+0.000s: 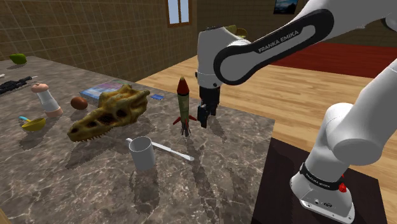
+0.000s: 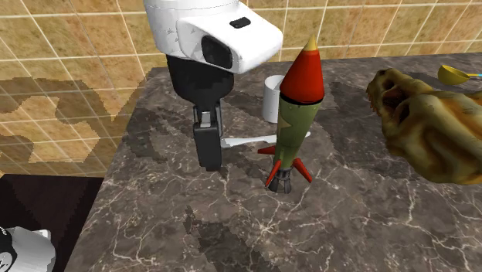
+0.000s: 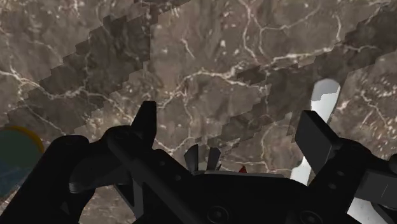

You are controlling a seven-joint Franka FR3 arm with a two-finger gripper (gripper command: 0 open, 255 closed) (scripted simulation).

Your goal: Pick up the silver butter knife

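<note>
Largest item: dark veined table (image 1: 76,191), spread beneath the hand (image 1: 203,121) and carrying every object listed here. Next in size: white arm (image 1: 273,41), bent over the table, hand pointing straight down. Well beyond the hand, past the rocket: yellow-brown dinosaur skull (image 1: 111,113), lying on the table. Just beside the hand: toy rocket (image 1: 183,105), upright on red fins, green body, red nose, untouched. Farther from the hand than the rocket: white cup (image 1: 141,154), upright. Hand state: all black, fingers spread wide, nothing between them, poised above the table surface. Flat on the table: butter knife (image 1: 168,150), drawn pale white-grey, running from beside the cup toward the hand and close past the rocket's fins, not gripped. In the wrist view, one end of the knife (image 3: 323,95) just past one fingertip, off to the side of the gap rather than centred in it. Smallest item: yellow scoop (image 2: 459,75), far from the hand, beyond the skull.
</note>
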